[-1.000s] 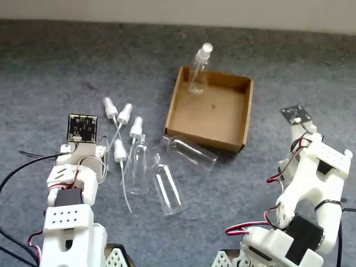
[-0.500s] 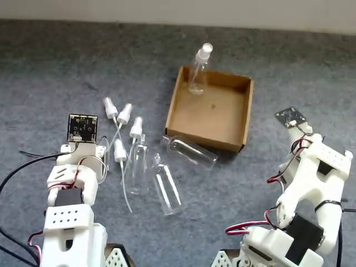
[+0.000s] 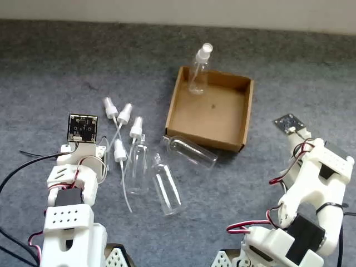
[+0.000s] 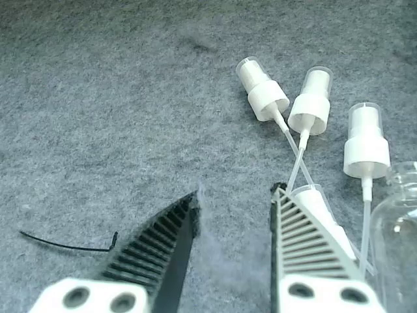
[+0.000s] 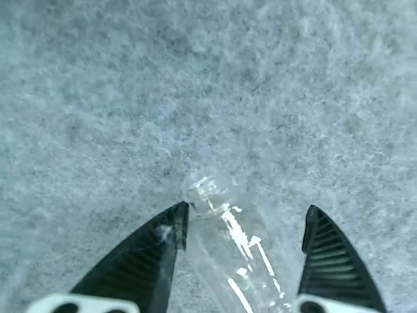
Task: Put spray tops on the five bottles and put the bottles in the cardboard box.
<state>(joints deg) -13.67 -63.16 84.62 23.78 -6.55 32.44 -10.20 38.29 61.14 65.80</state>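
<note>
A cardboard box (image 3: 203, 139) lies at the middle back. A clear bottle with a white spray top (image 3: 198, 68) leans over its far wall. Three uncapped bottles (image 3: 167, 188) lie on the carpet in front of the box. Several white spray tops (image 3: 124, 113) lie to their left. My left gripper (image 4: 234, 195) is open just above the carpet. The spray tops (image 4: 311, 104) are just ahead of it, one (image 4: 320, 210) partly behind a finger. My right gripper (image 5: 246, 210) is open with one jaw on each side of an uncapped clear bottle (image 5: 231, 251) lying on the carpet.
Grey carpet covers the table. The left arm (image 3: 75, 183) stands at the front left and the right arm (image 3: 311, 189) at the front right, right of the box. A thin black wire (image 4: 65, 245) lies on the carpet near the left gripper.
The right arm's wrist has shifted slightly to the left and towards the front. The left arm, bottles and spray tops have not moved.
</note>
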